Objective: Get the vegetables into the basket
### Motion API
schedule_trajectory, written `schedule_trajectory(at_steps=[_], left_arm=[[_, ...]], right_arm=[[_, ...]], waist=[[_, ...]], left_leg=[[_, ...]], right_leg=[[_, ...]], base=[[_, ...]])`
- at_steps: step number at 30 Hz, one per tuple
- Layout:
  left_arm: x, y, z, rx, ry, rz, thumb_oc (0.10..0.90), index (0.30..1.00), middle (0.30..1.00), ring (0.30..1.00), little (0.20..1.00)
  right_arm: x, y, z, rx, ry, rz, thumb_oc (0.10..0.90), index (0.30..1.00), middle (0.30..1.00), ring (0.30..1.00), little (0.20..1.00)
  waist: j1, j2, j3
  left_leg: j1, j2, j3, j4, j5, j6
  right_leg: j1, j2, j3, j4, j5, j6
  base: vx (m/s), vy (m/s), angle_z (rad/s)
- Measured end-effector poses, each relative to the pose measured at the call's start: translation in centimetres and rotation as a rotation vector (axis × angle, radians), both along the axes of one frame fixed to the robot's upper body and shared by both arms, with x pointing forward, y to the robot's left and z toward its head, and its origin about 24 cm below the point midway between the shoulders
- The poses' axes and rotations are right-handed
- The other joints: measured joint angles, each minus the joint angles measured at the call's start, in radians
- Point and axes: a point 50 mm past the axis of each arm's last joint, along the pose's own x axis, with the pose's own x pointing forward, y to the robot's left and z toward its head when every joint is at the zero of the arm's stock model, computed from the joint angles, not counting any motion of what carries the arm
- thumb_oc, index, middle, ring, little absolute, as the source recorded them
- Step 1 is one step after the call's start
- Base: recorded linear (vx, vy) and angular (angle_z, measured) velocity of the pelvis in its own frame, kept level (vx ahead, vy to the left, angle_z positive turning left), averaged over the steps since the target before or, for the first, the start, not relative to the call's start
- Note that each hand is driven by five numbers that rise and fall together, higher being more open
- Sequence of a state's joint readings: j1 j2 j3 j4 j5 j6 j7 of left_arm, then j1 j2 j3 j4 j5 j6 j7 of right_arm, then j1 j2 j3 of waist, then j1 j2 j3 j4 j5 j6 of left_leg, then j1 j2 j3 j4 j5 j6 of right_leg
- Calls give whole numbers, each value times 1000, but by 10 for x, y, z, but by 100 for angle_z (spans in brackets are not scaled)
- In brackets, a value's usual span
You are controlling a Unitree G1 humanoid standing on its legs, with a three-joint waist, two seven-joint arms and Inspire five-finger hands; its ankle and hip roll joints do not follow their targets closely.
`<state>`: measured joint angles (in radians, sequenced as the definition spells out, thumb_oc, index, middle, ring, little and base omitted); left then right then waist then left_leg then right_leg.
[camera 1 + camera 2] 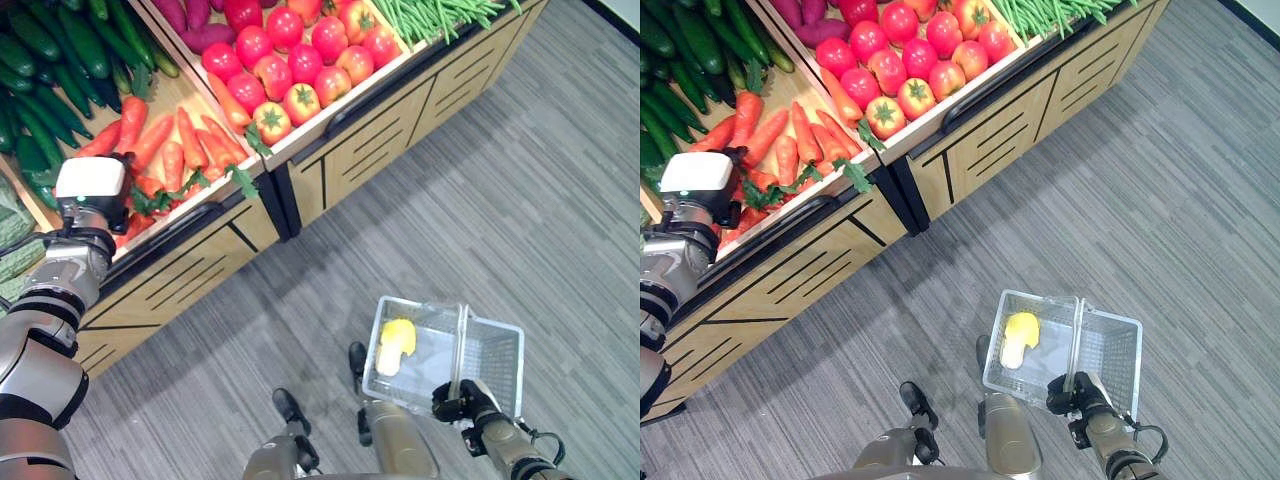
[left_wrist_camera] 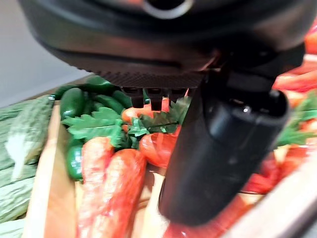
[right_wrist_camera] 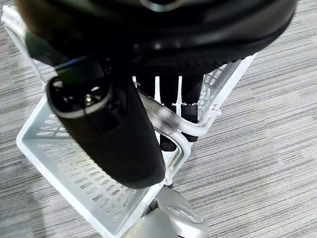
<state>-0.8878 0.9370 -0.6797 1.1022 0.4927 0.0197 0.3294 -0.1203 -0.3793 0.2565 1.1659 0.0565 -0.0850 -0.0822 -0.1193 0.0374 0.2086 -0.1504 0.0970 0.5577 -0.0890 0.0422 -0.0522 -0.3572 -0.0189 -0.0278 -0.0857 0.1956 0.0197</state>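
Right hand (image 1: 463,402) is low on the right, over the grey floor (image 1: 520,200), fingers curled round the handle (image 1: 459,345) of the white wire basket (image 1: 497,352); the right wrist view shows the fingers (image 3: 189,106) wrapped under the pale bar. Basket hangs level. Inside it, at its left end, lies one yellow vegetable (image 1: 396,342) with a pale lower end.

Left hand (image 2: 218,144) is at the far left, over the near edge of the carrot bin (image 1: 205,205) in the wooden produce stand (image 1: 370,140). Its white-capped wrist sits above the leafy ends of the carrots (image 1: 160,150). In the left wrist view the thumb stands out over the carrots and the fingertips (image 2: 148,94) are just short stubs above the green leaves; the fingers are open, not closed on anything.

Stand contents, left to right: pale ridged gourds (image 1: 12,230) at the left edge, cucumbers (image 1: 50,70), carrots, then tomatoes (image 1: 290,60) with purple sweet potatoes (image 1: 200,25) behind them, green beans (image 1: 440,15) at the far right.
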Motion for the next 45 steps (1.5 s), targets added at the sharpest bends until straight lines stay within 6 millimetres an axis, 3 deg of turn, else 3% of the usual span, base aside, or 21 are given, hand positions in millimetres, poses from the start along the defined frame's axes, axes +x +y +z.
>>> schedule_trajectory(at_steps=[14, 28, 29, 30, 36, 45], left_arm=[[12, 0, 50, 94, -70, 39, 900, 1000, 1000, 1000, 1000], [12, 0, 58, 112, -75, 35, 900, 1000, 1000, 1000, 1000], [12, 1, 58, 113, -76, 39, 555, 517, 517, 517, 517], [11, 1, 58, 113, -75, 42, 400, 300, 300, 300, 300], [8, 7, 55, 104, -56, 72, 400, 300, 300, 300, 300], [11, 1, 61, 72, -104, 41, 400, 300, 300, 300, 300]], right_arm=[[18, 12, 6, 13, -55, 71, 400, 300, 300, 300, 300], [30, 25, 8, 37, -79, 116, 400, 300, 300, 300, 300], [30, 27, 7, 42, -79, 115, 400, 300, 300, 300, 300], [30, 28, 7, 45, -79, 116, 400, 300, 300, 300, 300], [30, 32, 6, 58, -74, 119, 400, 300, 300, 300, 300], [29, 40, 3, 68, -64, 147, 400, 300, 300, 300, 300]], waist=[[8, -40, 19], [3, -85, 18], [3, -89, 18], [2, -92, 16], [1, -106, 8], [10, -121, -11]], left_leg=[[-53, -6, 13, 0, 0, 0], [-64, -9, 30, 0, -1, -1], [-66, -10, 30, 0, -1, -1], [-66, -11, 32, 0, -1, -1], [-66, -13, 37, 0, 3, -6], [-76, -12, 34, 0, 4, -7]], right_leg=[[-61, 3, 16, 0, 12, -5], [-94, 11, 59, 0, 28, -6], [-97, 11, 61, 0, 31, -6], [-98, 11, 64, 0, 34, -5], [-102, 11, 73, 0, 43, -4], [-114, 12, 75, 0, 45, -6]], base=[[19, -9, -3], [23, -10, -8], [2, 7, -5], [-4, 8, -6], [-5, 2, -3], [-4, 1, 0]])
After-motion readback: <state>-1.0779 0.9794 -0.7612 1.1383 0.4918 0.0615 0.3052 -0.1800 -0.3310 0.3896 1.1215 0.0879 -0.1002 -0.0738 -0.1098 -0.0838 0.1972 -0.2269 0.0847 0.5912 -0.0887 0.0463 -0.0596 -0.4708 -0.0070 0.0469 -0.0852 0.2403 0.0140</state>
